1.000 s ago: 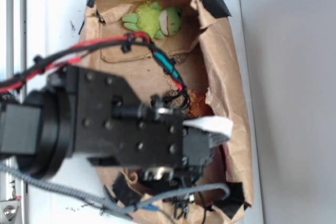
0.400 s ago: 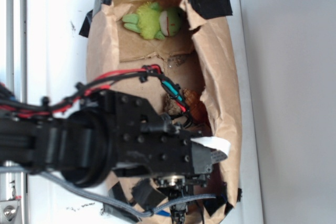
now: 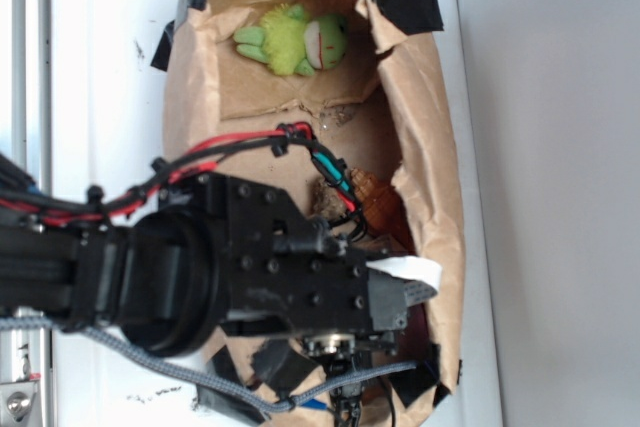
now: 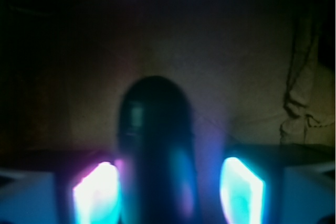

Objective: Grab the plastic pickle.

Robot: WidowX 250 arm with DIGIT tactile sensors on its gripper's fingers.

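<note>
Right, your end effector [image 4: 168,192] is down inside the brown paper bag [image 3: 430,97], at the end of the white table [image 3: 100,67] nearest the lower edge of the exterior view. The arm's black wrist housing [image 3: 270,267] blocks the fingers from outside, so go by the wrist view.

There the plastic pickle [image 4: 157,150] sits between the two fingers, dead centre. Its long axis runs straight away from the camera, along the fingers, with the rounded far end poking out past the tips. The fingers [image 4: 94,192] stand on either side of it, glowing blue-white in the dark; you see a slim gap on the right side. They are partly open around the pickle. Whether either pad touches it, you cannot tell.

Materials: the pickle is smooth, glossy and very dark, a rounded cylinder, likely slippery under a squeeze. The bag is crumpled kraft paper, patched with black tape [image 3: 405,2]. A lime-green plush frog [image 3: 295,40] lies at the bag's far end, well apart.
</note>
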